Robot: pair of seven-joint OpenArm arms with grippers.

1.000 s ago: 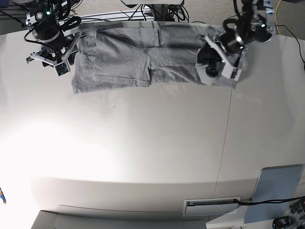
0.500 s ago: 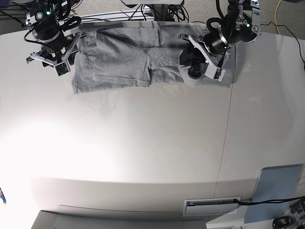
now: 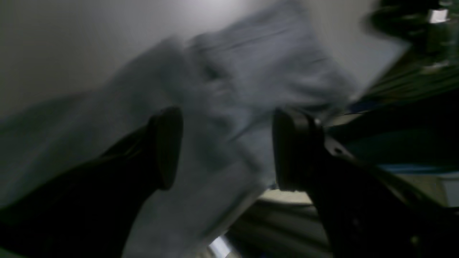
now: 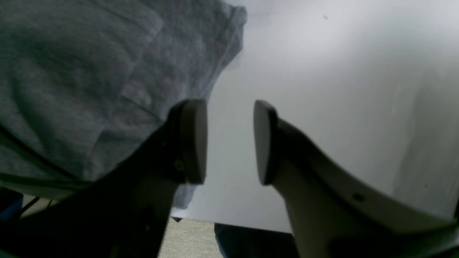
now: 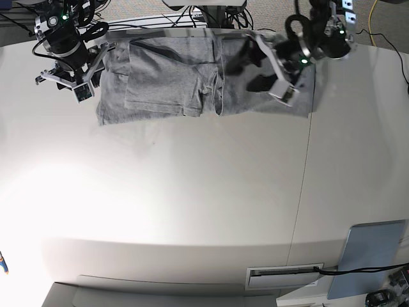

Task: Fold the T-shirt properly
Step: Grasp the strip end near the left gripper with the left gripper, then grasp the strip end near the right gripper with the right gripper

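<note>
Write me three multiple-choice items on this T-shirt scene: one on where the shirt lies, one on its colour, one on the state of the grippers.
1. Where on the white table does the heather-grey cotton T-shirt lie?
A. along the far edge, between the two arms
B. in the table's middle
C. at the near edge by the blue panel

2. What colour is the shirt's visible fabric?
A. white
B. heather grey
C. navy

3. How do the jaws of the left gripper and right gripper stand?
A. both shut on cloth
B. only the right one open
C. both open, holding nothing

Key: 1 A, since the base view shows the shirt spread at the table's top edge; 2 B, since both wrist views show grey marl cloth; 3 C, since each wrist view shows a clear gap between the pads with no cloth pinched.
</note>
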